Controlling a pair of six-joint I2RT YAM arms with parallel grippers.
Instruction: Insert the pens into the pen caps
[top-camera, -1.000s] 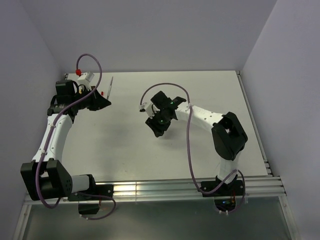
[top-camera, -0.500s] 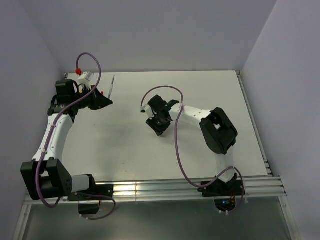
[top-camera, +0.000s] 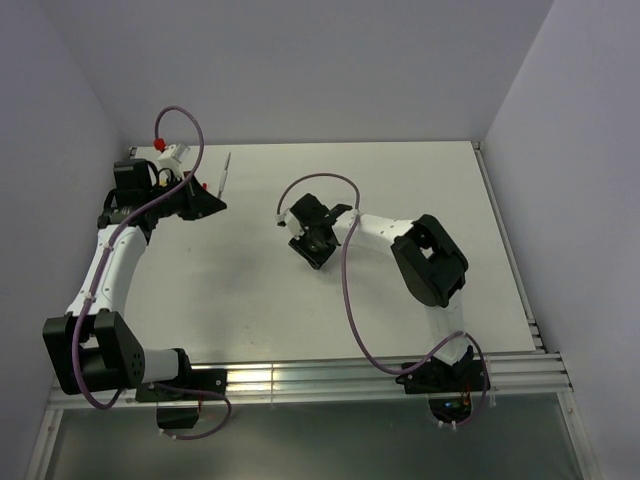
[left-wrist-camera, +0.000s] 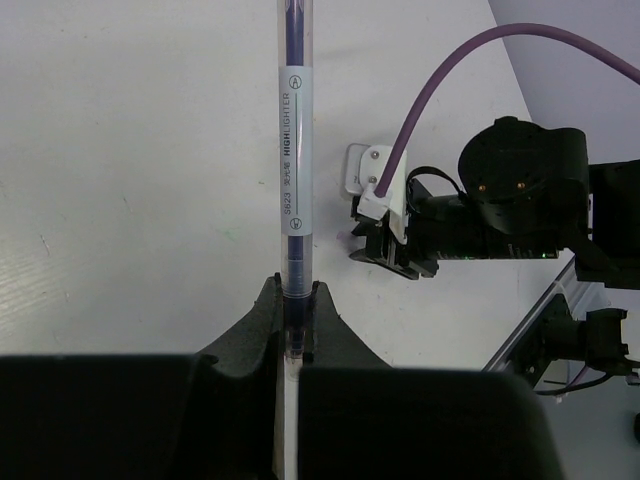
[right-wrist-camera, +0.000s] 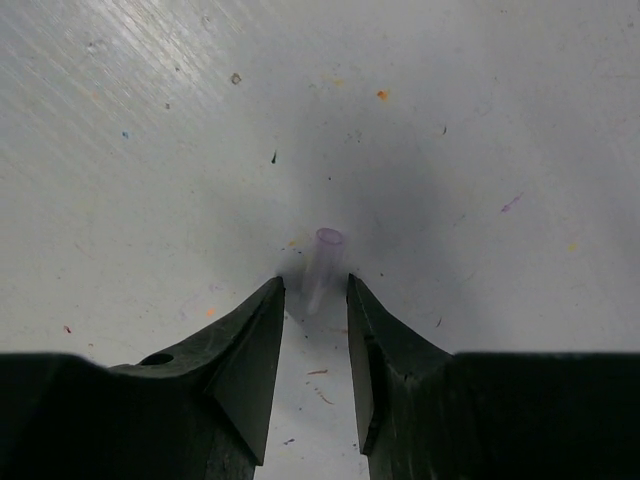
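Pen cap (right-wrist-camera: 322, 262) between right hand (right-wrist-camera: 315, 290) fingers (right-wrist-camera: 250, 350), open table (right-wrist-camera: 480, 150) all around

Pen cap (right-wrist-camera: 324, 258) sits between right gripper (right-wrist-camera: 314, 284) jaws.

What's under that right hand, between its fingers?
A tiny clear purplish cap on the white table, straddled by the open right hand. From overhead, the hand hides it.

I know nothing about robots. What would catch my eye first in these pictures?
First, the long thin clear highlighter pen with a dark purple core juts out of the shut left gripper, at the far left of the white table. Then, near the table's middle, there is a tiny see-through purplish cap. It lies between the open fingertips of the right gripper.
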